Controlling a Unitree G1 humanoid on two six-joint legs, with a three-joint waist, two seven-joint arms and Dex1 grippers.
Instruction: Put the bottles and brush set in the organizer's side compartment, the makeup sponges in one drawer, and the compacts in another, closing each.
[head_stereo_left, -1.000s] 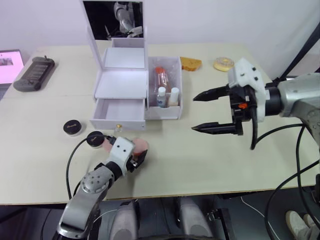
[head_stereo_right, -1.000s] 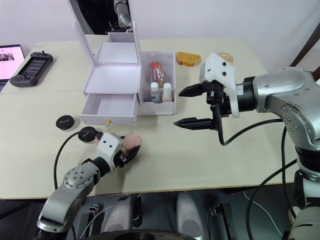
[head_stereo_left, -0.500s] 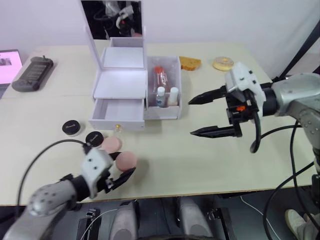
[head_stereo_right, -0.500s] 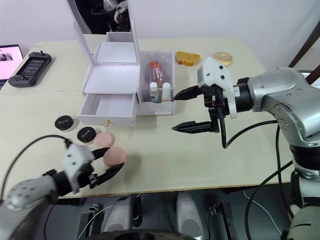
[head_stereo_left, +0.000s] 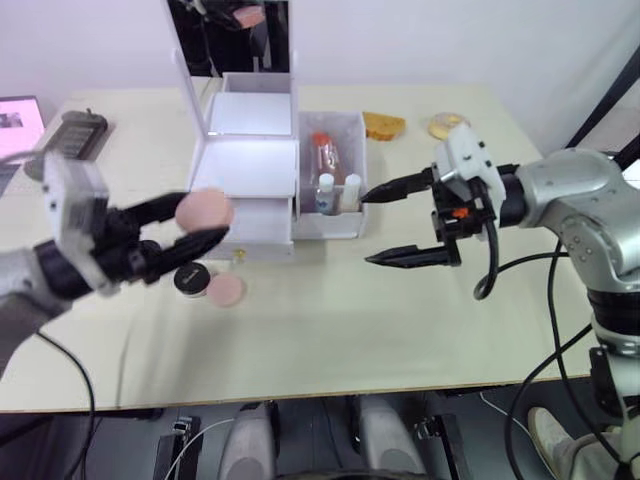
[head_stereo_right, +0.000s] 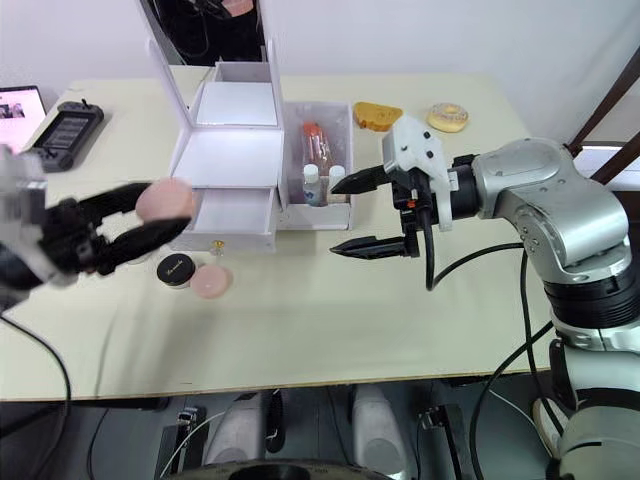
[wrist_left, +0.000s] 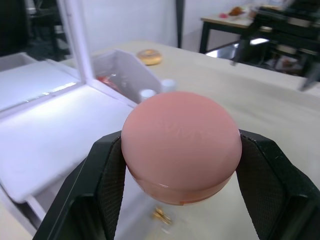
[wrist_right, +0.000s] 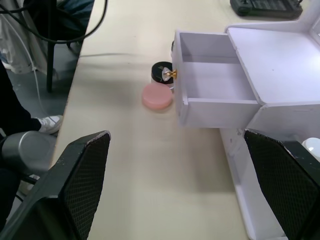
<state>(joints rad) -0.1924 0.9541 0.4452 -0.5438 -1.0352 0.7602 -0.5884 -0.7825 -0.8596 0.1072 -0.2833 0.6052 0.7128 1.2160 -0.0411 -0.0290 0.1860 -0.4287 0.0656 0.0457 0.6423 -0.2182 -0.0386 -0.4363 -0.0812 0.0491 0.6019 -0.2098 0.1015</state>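
Observation:
My left gripper (head_stereo_left: 203, 224) is shut on one pink makeup sponge (wrist_left: 181, 142) and holds it in the air in front of the organizer (head_stereo_left: 248, 158), by its open lower drawer (wrist_right: 215, 90). The other makeup sponge (head_stereo_left: 228, 290) lies on the table beside a black compact (head_stereo_left: 190, 278), in front of that drawer. Two white-capped bottles (head_stereo_left: 336, 190) stand in the side compartment (head_stereo_left: 350, 222), with a red-capped clear tube (head_stereo_left: 322, 155) behind them. My right gripper (head_stereo_left: 368, 228) hangs open just right of the side compartment, holding nothing.
The mirror (head_stereo_left: 228, 38) stands upright at the organizer's back. A handheld console (head_stereo_right: 68, 125) and a lit screen (head_stereo_right: 15, 105) lie at the far left. A bread slice (head_stereo_left: 385, 125) and a donut (head_stereo_left: 448, 125) sit at the back right.
My left gripper has lifted the pink sponge from the front of the table up to the open drawer. The right gripper has drifted left toward the side compartment.

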